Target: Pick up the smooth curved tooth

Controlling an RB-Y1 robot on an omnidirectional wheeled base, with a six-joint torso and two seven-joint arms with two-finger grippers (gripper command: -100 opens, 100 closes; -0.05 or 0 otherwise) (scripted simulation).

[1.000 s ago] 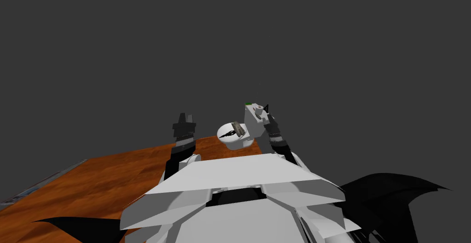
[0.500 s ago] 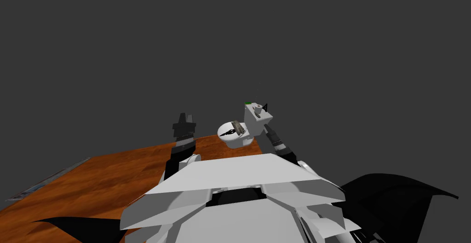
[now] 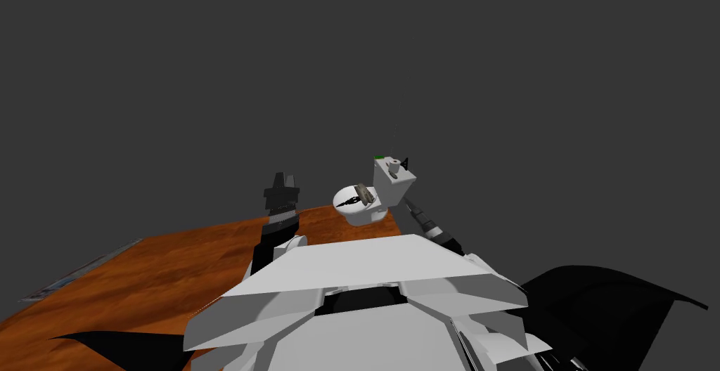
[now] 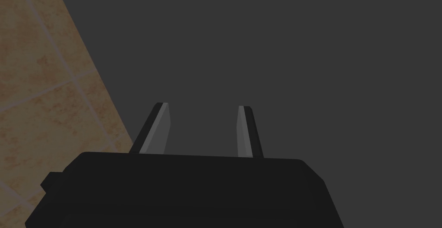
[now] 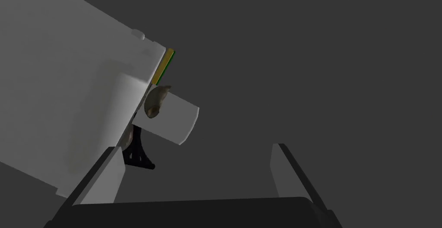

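Observation:
A white toilet [image 3: 360, 213] stands ahead, its tank [image 3: 391, 184] to the right of the bowl. On the tank top lie a brownish curved tooth [image 5: 154, 101], a white roll [image 5: 169, 118], a black curved spiky piece [image 5: 139, 155] and a green-and-yellow pad [image 5: 164, 66]. In the head view the brownish tooth [image 3: 394, 172] sits by the roll [image 3: 396, 163]. Another brownish piece [image 3: 363, 193] and a black one [image 3: 345, 205] rest on the seat. My right gripper [image 5: 196, 169] is open beside and below the tank [image 5: 64, 87], apart from the tooth. My left gripper [image 3: 281, 191] is raised and open [image 4: 202, 128].
Brown wooden floor [image 3: 169, 261] stretches to the left of the toilet. Dark grey walls stand behind and to the right. A black area [image 3: 605, 303] lies at the lower right, another [image 3: 112, 346] at the lower left.
My right arm has pulled back and down from the tank top, so its gripper now sits lower beside the tank. The left arm has not moved.

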